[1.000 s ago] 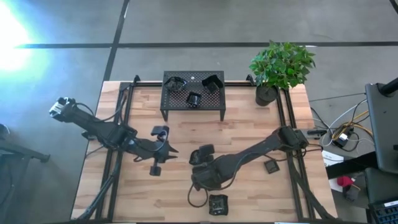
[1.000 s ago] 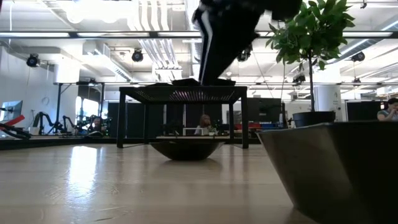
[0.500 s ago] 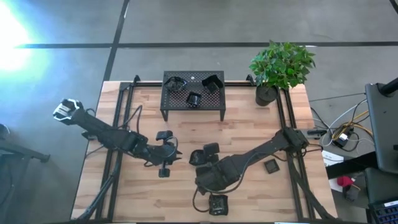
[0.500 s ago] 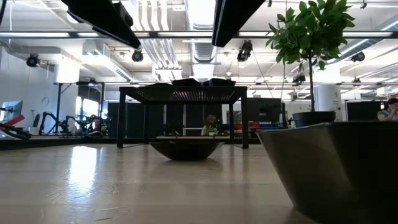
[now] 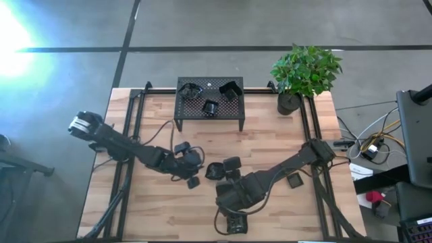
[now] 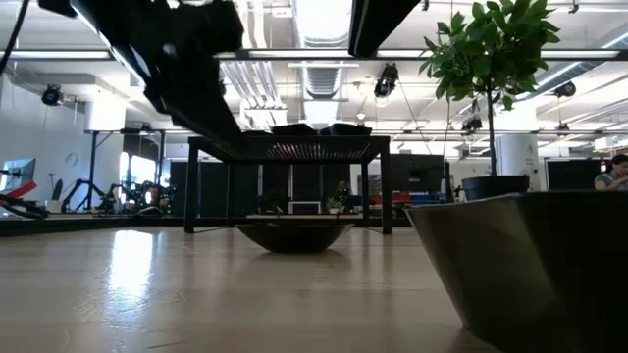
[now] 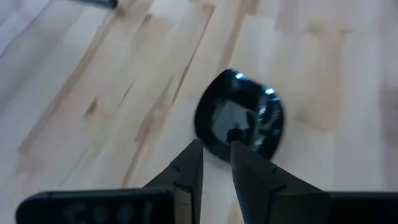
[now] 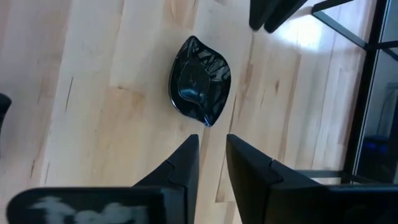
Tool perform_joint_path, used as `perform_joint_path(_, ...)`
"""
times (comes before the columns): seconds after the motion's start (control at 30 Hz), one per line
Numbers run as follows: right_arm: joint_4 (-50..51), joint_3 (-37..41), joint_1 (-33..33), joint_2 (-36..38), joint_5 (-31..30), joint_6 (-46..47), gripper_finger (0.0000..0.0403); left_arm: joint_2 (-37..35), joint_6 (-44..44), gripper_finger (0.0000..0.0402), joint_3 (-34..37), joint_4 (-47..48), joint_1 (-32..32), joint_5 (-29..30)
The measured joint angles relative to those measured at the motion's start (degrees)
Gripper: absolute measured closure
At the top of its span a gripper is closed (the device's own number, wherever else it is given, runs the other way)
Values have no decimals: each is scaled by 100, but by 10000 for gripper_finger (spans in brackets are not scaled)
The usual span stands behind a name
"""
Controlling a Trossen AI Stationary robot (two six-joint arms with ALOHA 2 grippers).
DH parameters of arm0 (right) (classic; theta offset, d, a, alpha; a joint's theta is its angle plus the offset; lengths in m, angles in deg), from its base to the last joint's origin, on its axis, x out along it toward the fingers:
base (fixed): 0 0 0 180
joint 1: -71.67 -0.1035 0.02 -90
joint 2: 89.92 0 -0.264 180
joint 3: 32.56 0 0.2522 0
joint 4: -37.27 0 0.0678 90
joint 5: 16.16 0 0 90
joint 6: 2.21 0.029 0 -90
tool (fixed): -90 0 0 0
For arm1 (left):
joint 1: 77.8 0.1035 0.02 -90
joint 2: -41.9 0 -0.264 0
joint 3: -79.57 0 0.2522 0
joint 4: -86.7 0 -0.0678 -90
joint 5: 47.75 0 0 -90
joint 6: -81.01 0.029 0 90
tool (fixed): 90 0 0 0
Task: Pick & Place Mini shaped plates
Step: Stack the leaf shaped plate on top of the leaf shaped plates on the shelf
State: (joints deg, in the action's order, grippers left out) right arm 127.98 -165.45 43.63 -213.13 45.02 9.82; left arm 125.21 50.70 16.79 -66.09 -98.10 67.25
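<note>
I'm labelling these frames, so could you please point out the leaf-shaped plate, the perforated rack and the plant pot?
Leaf-shaped plate (image 8: 199,81): right wrist view, on its glossy centre.
Perforated rack (image 5: 209,98): high view, on its top surface.
Plant pot (image 5: 289,103): high view, on its dark rim.

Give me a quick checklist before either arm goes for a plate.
1. Left gripper empty: ok. Its fingers stand slightly apart with nothing between them.
2. Right gripper empty: ok. There is a narrow gap and nothing is held.
3. Plate free on the table: ok. It lies flat just ahead of the right gripper, untouched.
4. Arms clear of each other: not ok. The left arm's fingers show just beyond that same plate, so both grippers crowd it.
5. Room on the rack: ok. It holds three plates and part of its top is bare.
</note>
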Motion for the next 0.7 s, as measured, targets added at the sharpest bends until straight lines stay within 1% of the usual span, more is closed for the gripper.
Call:
perform_joint_path(0.3,45,11,-10,14,2,0,329,502,-420,326,0,-160,211,-43)
perform_joint_path(0.57,52,17,-10,14,7,-2,331,956,-1004,326,0,-749,336,-48)
perform_joint_path(0.7,54,17,-8,14,7,-22,332,1123,-1089,326,0,-898,412,-48)
